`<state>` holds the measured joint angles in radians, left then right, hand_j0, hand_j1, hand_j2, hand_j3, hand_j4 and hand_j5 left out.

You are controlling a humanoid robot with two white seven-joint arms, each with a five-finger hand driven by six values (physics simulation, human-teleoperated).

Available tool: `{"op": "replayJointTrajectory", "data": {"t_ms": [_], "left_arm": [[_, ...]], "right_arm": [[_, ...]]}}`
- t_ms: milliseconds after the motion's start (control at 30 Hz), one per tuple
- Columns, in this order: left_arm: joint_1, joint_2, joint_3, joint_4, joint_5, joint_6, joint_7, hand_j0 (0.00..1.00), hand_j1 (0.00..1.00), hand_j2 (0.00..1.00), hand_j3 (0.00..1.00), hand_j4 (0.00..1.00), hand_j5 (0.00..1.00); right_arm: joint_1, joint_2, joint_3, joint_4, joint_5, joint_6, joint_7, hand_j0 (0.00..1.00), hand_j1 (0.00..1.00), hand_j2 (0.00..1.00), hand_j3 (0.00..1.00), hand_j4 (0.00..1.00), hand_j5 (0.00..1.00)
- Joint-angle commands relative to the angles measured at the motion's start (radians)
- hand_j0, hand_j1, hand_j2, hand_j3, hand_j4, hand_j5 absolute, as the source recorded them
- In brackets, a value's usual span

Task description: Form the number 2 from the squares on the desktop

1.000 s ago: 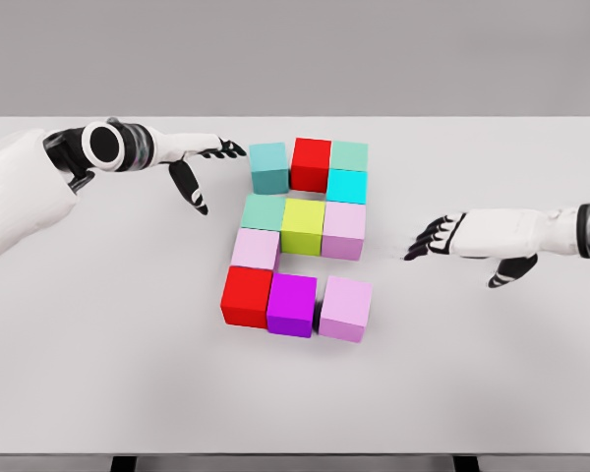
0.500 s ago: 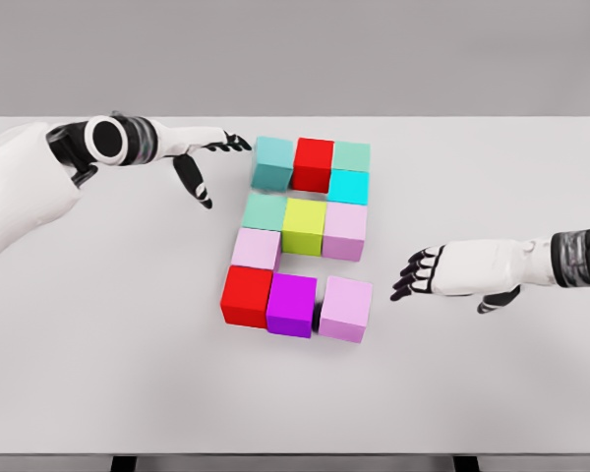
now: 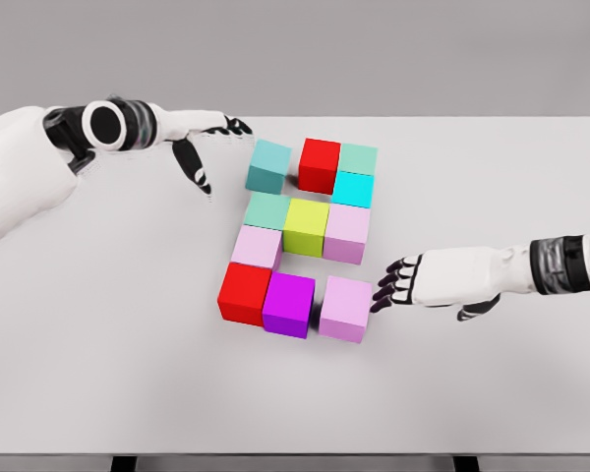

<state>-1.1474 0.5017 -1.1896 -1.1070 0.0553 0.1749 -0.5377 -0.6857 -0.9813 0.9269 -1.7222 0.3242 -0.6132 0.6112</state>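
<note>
Since a second ago my right hand (image 3: pixel 398 283) moved in from 3 o'clock; its spread fingertips (image 3: pixel 382 295) now touch the bottom pink cube (image 3: pixel 346 308), holding nothing. Left hand (image 3: pixel 205 147), open, nudged the teal cube (image 3: pixel 268 165) askew at 12 o'clock. The 2 on the surface (image 3: pixel 128 374) still needs tightening.

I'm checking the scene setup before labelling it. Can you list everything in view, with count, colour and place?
Teal cubes: 3; top-left, turned askew, top-right, middle-row left.
Red cubes: 2; top middle, bottom-left.
Cyan cube: 1; under the top-right teal one.
Yellow-green cube: 1; centre.
Pink cubes: 3; middle-row right, left above bottom red, bottom-right, slightly apart.
Magenta cube: 1; bottom middle.
Table: 1; white.
Left hand: open, beside top-left teal cube.
Right hand: open, fingertips at bottom-right pink cube.
</note>
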Motion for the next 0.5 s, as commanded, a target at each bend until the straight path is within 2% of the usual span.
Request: {"op": "replayJointTrajectory", "data": {"t_ms": [0, 33, 100, 133, 300, 367, 467], "left_arm": [[-0.002, 0.058, 0.008, -0.042, 0.009, -0.038, -0.025, 1.00, 1.00, 1.00, 1.00, 1.00, 1.00], [-0.005, 0.063, 0.011, -0.056, 0.012, -0.040, -0.048, 1.00, 1.00, 1.00, 1.00, 1.00, 1.00], [-0.003, 0.043, 0.107, -0.043, 0.012, -0.021, -0.073, 1.00, 1.00, 1.00, 1.00, 1.00, 1.00], [-0.003, 0.015, 0.120, -0.025, 0.011, -0.008, -0.073, 1.00, 1.00, 1.00, 1.00, 1.00, 1.00], [-0.011, -0.072, 0.157, 0.099, -0.002, -0.003, -0.073, 1.00, 1.00, 1.00, 1.00, 1.00, 1.00], [-0.011, -0.110, 0.169, 0.131, -0.003, -0.005, -0.073, 1.00, 1.00, 1.00, 1.00, 1.00, 1.00], [0.000, -0.140, 0.169, 0.138, -0.002, -0.005, -0.073, 1.00, 1.00, 1.00, 1.00, 1.00, 1.00]], "right_arm": [[0.000, 0.001, 0.000, -0.016, -0.005, 0.002, 0.000, 1.00, 1.00, 1.00, 1.00, 1.00, 1.00], [0.000, 0.001, 0.000, -0.020, -0.005, 0.002, 0.000, 1.00, 1.00, 1.00, 1.00, 1.00, 1.00], [-0.002, 0.003, 0.000, -0.022, -0.005, 0.002, 0.000, 1.00, 1.00, 1.00, 1.00, 1.00, 1.00], [0.000, 0.006, 0.000, -0.023, -0.005, 0.002, 0.000, 1.00, 1.00, 1.00, 1.00, 1.00, 1.00], [-0.002, 0.015, 0.001, -0.030, -0.005, 0.002, 0.000, 1.00, 1.00, 1.00, 1.00, 1.00, 1.00], [-0.002, 0.016, 0.001, -0.030, -0.005, 0.002, 0.000, 1.00, 1.00, 1.00, 1.00, 1.00, 1.00], [-0.003, 0.018, 0.000, -0.030, -0.005, 0.002, 0.000, 1.00, 1.00, 1.00, 1.00, 1.00, 1.00]]}}
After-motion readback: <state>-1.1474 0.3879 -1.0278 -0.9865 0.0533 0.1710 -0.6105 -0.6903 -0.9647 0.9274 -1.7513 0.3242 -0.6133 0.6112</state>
